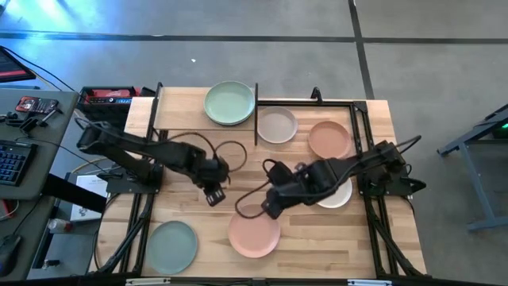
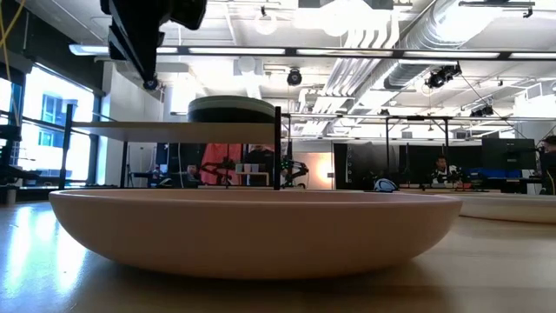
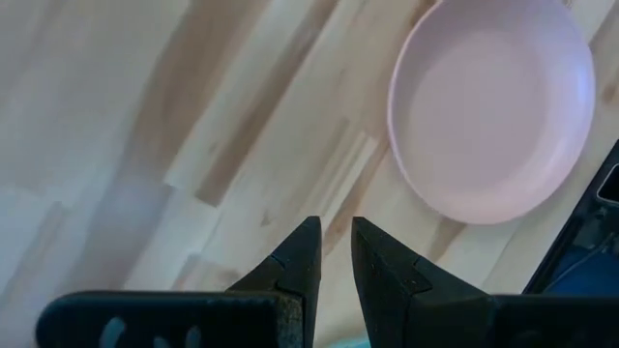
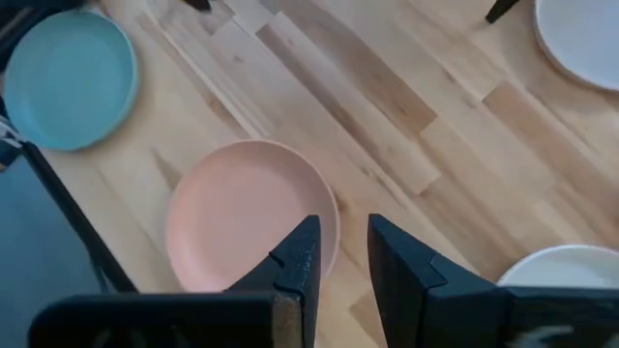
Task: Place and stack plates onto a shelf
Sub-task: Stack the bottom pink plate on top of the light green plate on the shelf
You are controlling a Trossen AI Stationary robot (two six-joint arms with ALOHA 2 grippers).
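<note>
The shelf (image 1: 181, 113) stands at the far left with a sage green plate (image 1: 229, 102) lying on its board. On the table lie a beige-grey plate (image 1: 277, 125), a terracotta plate (image 1: 329, 139), a white plate (image 1: 340, 195) partly under my right arm, a pink plate (image 1: 254, 233) and a pale grey-green plate (image 1: 171, 246). My left gripper (image 1: 214, 194) hangs above bare table, left of the pink plate (image 3: 493, 106), open by a narrow gap (image 3: 336, 253) and holding nothing. My right gripper (image 1: 271, 208) hangs over the pink plate's far rim (image 4: 324, 208), also narrowly open and holding nothing.
Black frame bars (image 1: 359, 135) run along the table's left and right sides and behind the far plates. Bare wood (image 1: 182, 171) lies between the shelf and the near plates. In the low view the pink plate (image 2: 252, 230) fills the foreground, with the shelf (image 2: 174, 130) behind it.
</note>
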